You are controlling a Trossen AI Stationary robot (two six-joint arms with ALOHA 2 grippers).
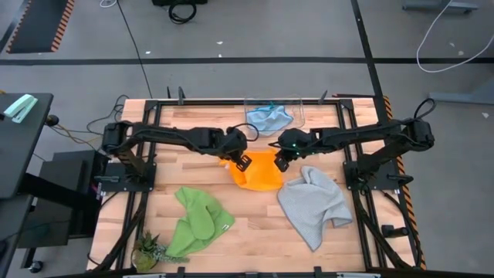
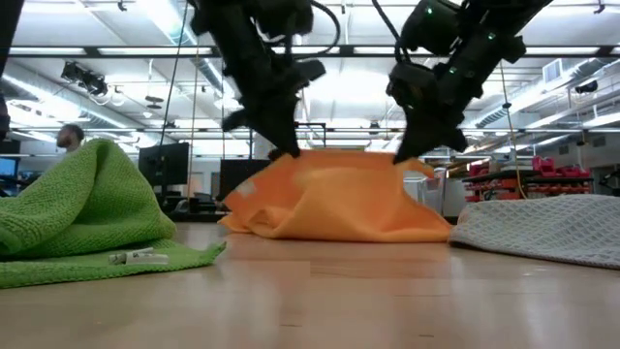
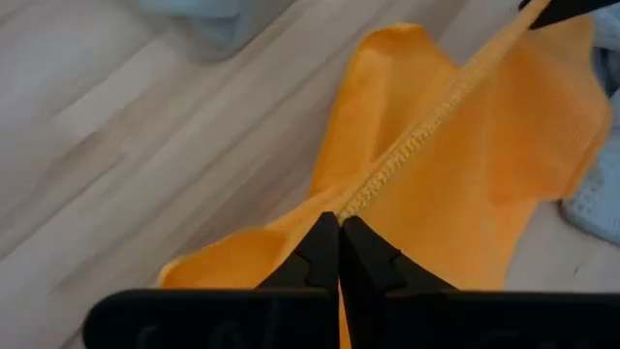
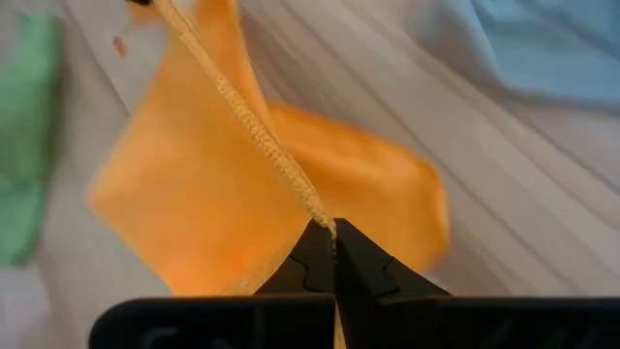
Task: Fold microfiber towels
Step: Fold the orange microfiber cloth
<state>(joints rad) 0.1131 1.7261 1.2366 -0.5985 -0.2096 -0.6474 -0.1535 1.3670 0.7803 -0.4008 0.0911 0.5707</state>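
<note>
1. The tabletop (image 1: pixel 255 239) is carrying 4 microfiber towels and both arms, which are reaching in from its left and right edges toward the middle.
2. The grey towel (image 1: pixel 312 205) is lying rumpled toward the right edge, with its inner edge just beside the orange one.
3. The green towel (image 1: pixel 197 220) is lying bunched near the front left corner, well apart from both grippers.
4. The orange towel (image 1: pixel 258 171), the one in hand, is sitting at the middle of the tabletop; its upper hem (image 3: pixel 417 145) is being stretched taut between the 2 grippers while the rest is draping down onto the wood (image 2: pixel 334 208).
5. The blue towel (image 1: pixel 268 117) is waiting at the middle of the far edge, crumpled.
6. The left gripper (image 3: pixel 339 233) is pinching 1 end of that hem with its fingers closed narrow on the cloth.
7. The right gripper (image 4: pixel 334 236) is pinching the other end in the same way, its fingers clamped tight on the hem.
8. Judged step: the orange towel is being lifted by 1 edge for its 1st fold. The next move is calling for both grippers to travel together, keeping the hem taut, and lay it level over the opposite edge before letting go.
</note>
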